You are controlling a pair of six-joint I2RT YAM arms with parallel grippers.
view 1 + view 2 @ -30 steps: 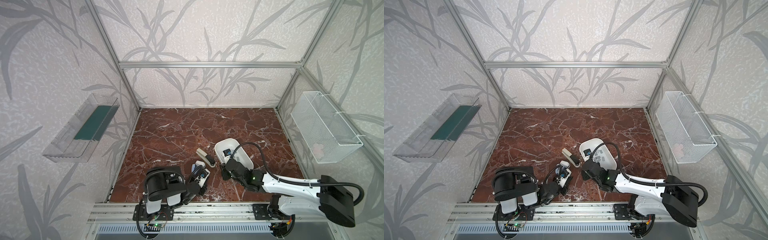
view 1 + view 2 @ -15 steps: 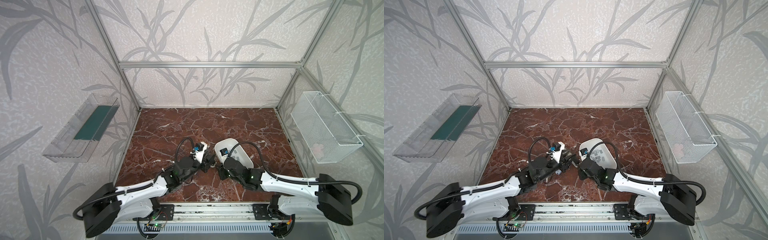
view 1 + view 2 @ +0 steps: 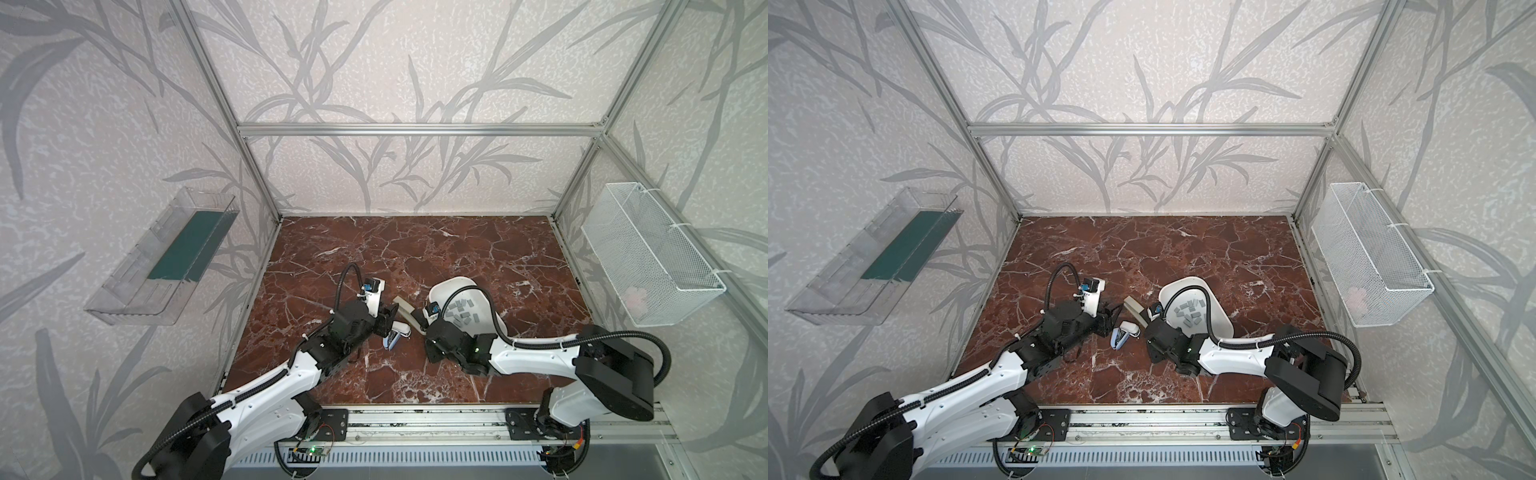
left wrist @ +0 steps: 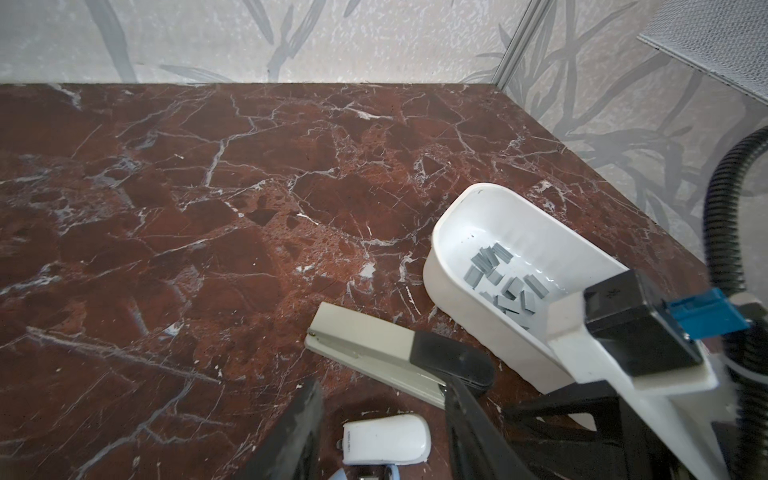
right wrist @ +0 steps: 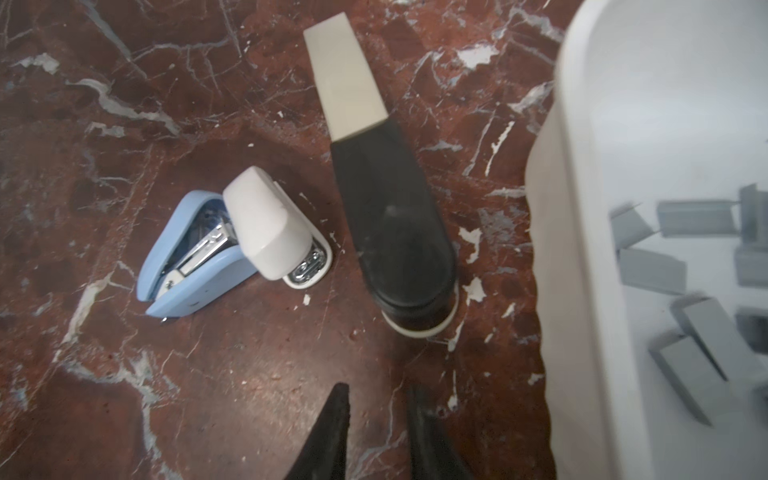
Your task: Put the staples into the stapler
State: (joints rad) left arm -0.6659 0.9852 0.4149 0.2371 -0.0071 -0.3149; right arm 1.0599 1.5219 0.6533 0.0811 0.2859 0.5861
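— Right wrist view first: what's sitting closest?
— R gripper [image 5: 377, 390] is hanging over the marble floor [image 5: 208, 395], fingertips parted a little, nothing btwn them. Just beyond, the small blue-and-white stapler [image 5: 232, 245] is lying splayed open, metal channel showing. The beige-and-black stapler [image 5: 374, 199] is lying right beside it, closed.
— And the L side?
— L gripper [image 4: 382, 380] is standing released, jaws part open. The small stapler's white cap is sitting on the table, well below them.
— Any writing?
— Tiny print is running along that cap's edge in the left wrist view, too small to read.
— Where's the stuff to load?
— All the staples [image 4: 498, 278] are lying loose in a heap inside the white tub [image 4: 436, 249]. It's standing just beside the beige stapler's black end, on the side away from the small stapler.
— Further back?
— In a top view the wire basket [image 3: 648, 257] is hanging on the R wall w/ sth pale pink inside; can't tell what. The clear shelf [image 3: 166, 266] w/ a green strip is hanging on the L wall.
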